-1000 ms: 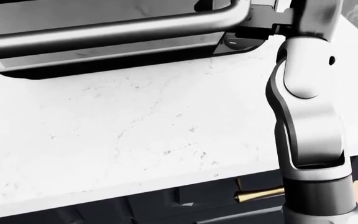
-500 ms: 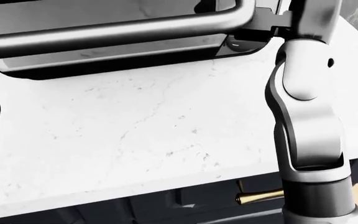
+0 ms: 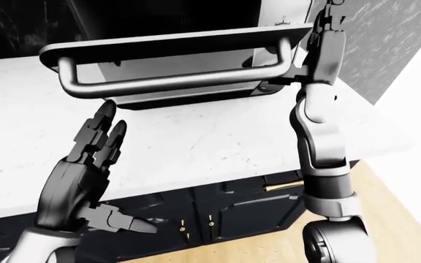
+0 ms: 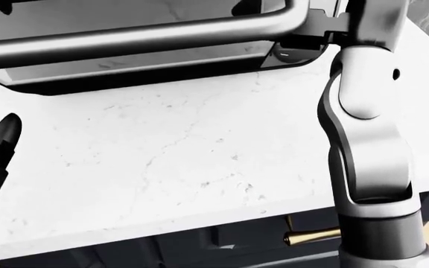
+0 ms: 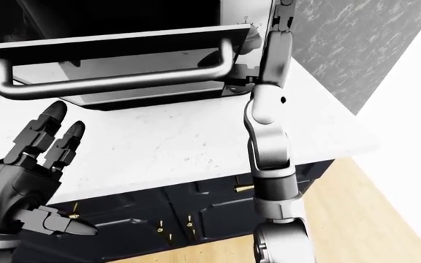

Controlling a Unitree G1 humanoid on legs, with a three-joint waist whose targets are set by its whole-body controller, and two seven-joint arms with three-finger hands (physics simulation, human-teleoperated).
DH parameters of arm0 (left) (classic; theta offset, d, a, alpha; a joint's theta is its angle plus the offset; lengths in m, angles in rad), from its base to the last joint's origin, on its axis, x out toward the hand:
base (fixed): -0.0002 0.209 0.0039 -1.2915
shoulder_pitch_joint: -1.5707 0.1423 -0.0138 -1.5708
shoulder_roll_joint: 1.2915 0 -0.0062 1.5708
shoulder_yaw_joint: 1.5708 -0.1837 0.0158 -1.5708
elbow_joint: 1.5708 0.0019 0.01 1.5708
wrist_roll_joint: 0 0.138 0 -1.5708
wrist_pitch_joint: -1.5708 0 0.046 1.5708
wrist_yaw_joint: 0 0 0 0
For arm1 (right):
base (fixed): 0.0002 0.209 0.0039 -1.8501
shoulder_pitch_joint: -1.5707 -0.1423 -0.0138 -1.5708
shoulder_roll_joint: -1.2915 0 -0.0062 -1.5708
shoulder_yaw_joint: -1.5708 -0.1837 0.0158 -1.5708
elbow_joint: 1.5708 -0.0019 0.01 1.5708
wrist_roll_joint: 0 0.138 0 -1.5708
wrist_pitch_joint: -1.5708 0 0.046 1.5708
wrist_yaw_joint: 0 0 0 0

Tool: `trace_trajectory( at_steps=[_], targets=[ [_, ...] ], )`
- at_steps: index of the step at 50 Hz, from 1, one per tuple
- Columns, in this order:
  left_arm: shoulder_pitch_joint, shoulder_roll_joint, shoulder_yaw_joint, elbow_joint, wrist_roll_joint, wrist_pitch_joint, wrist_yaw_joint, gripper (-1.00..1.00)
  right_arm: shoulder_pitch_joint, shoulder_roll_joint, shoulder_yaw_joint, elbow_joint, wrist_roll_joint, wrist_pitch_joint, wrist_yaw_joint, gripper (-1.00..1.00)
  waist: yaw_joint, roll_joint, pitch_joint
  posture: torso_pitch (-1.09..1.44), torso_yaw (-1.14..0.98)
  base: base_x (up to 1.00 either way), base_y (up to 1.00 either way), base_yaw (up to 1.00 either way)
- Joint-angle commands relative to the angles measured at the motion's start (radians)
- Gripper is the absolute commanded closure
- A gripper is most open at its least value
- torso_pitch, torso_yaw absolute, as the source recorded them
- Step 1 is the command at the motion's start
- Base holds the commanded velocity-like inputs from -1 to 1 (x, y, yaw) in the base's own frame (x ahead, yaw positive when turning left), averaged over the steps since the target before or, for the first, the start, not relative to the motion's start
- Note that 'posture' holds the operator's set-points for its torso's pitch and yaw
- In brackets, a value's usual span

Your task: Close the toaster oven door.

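Note:
The toaster oven door (image 3: 174, 41) hangs open, nearly level, above the white counter (image 3: 196, 142). Its long metal handle bar (image 3: 174, 82) runs along the near edge. My left hand (image 3: 112, 123) is open with its fingers pointing up, just below the left end of the handle and apart from it. Its fingertips (image 4: 2, 131) show at the left edge of the head view. My right arm (image 3: 320, 109) reaches up past the door's right corner. The right hand is cut off at the top of the views, so its fingers do not show.
Dark cabinets (image 3: 218, 208) with a brass pull (image 3: 280, 187) stand under the counter. A dark marbled wall (image 3: 386, 38) rises at the right. Wooden floor (image 3: 393, 219) lies at the lower right, past the counter's end.
My left hand has come into the head view from the left and risen toward the handle. The right arm and the door have barely moved.

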State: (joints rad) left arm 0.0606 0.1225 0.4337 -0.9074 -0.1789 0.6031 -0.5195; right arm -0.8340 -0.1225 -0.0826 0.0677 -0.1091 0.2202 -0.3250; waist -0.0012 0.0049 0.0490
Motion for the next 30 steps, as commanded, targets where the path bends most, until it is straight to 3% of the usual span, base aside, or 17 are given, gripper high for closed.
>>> trace_trajectory(
  at_steps=[1,10,22,30],
  targets=[
    [-0.012,0.007,0.0,-0.028,0.006,-0.033,-0.003,-1.0,-0.045,0.0,0.012,-0.043,0.003,-0.036,-0.001,-1.0,0.006,-0.003,-0.023,0.0,0.0,0.0,0.0,0.0],
    [-0.014,0.005,-0.046,-0.017,0.048,-0.048,-0.032,-1.0,-0.039,0.001,0.013,-0.041,0.002,-0.041,-0.001,-1.0,0.007,-0.004,-0.025,0.0,0.0,0.0,0.0,0.0],
    [-0.099,0.043,-0.082,-0.01,0.03,0.059,-0.027,-1.0,-0.038,0.002,0.012,-0.039,0.005,-0.044,-0.003,-1.0,0.008,-0.004,-0.027,0.0,0.0,0.0,0.0,0.0],
    [-0.147,0.062,-0.124,0.047,0.057,0.037,-0.014,-1.0,-0.045,0.0,0.011,-0.04,0.009,-0.04,-0.002,-1.0,0.009,-0.004,-0.029,0.0,0.0,0.0,0.0,0.0]
  ],
)
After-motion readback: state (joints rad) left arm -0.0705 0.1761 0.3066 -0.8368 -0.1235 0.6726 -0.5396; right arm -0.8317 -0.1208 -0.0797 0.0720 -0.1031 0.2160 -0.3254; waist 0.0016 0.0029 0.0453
